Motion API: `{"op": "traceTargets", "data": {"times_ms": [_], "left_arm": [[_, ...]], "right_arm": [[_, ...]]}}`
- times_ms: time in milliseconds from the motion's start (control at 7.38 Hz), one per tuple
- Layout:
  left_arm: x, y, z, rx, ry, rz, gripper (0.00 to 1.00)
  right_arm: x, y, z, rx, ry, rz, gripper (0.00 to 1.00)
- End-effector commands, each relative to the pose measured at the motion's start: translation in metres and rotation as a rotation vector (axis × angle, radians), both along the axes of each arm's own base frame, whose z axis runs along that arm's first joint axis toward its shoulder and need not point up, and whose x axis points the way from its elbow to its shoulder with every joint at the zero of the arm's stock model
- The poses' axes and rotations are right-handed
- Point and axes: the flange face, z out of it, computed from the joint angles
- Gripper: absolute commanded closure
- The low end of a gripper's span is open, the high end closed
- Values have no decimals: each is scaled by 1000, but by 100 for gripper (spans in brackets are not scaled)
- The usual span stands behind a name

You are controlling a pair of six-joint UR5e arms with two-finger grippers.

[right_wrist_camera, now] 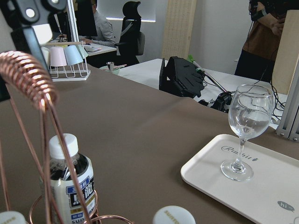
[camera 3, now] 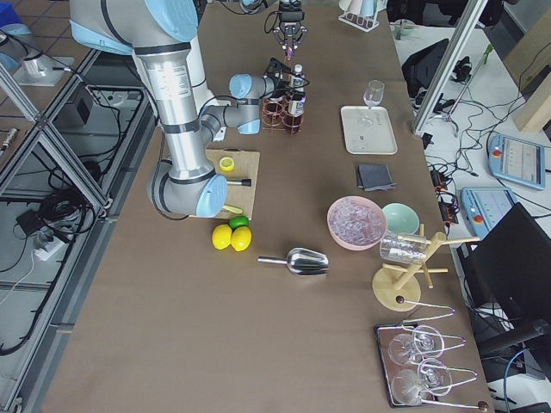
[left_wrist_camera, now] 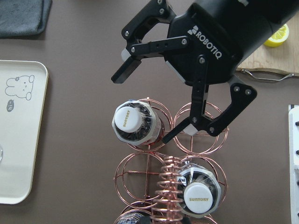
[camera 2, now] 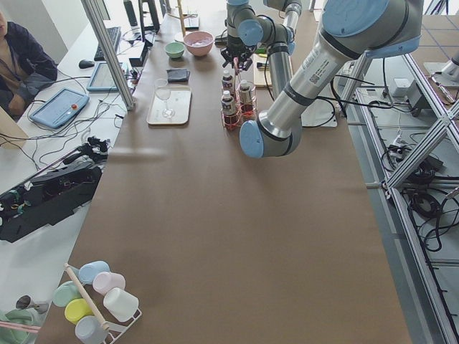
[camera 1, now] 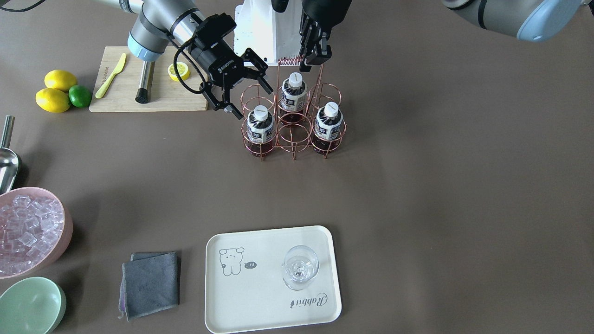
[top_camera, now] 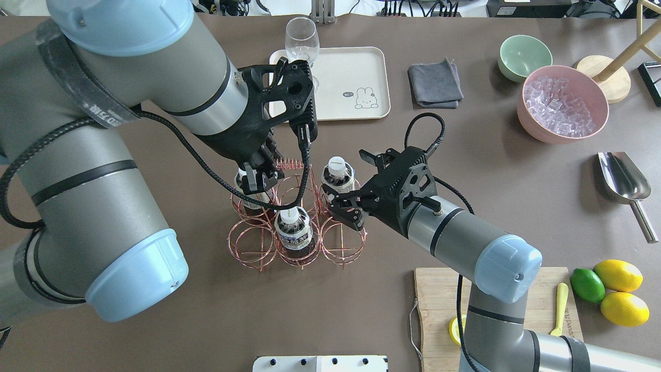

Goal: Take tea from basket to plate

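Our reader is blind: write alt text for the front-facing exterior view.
The right gripper hangs open beside a tea bottle in the copper wire basket, whose handle the left gripper clamps. Three bottles stand in it; the cream plate nearer the camera bears an empty wine glass.

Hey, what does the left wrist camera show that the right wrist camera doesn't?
Only the left wrist: the open right hand at the basket, a lemon half, a grey cloth. Only the right wrist: the glass bowl and stem, a cup rack, people behind. Both: the basket's coiled handle, tea bottles, the tray.
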Motion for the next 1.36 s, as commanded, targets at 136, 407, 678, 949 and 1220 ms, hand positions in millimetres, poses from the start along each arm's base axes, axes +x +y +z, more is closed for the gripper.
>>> {"op": "traceTargets", "data": {"times_ms": [136,407,678,949,1220], "left_arm": [[2,-2,1,0,-1,1,100],[2,-2,1,0,-1,1,100],[2,-2,1,0,-1,1,100],[3,-2,1,0,-2,1,100],[3,-2,1,0,-2,1,100]], "right_arm": [[-18,-12,-6,-1,12,18,19],[-20,-13,-2,-3,20,21,99],[-16,-15,-6,0,11,22,100],[-1,-17,-37,-10,6,32,100],[32,-12,-71,-28,16,30,100]]}}
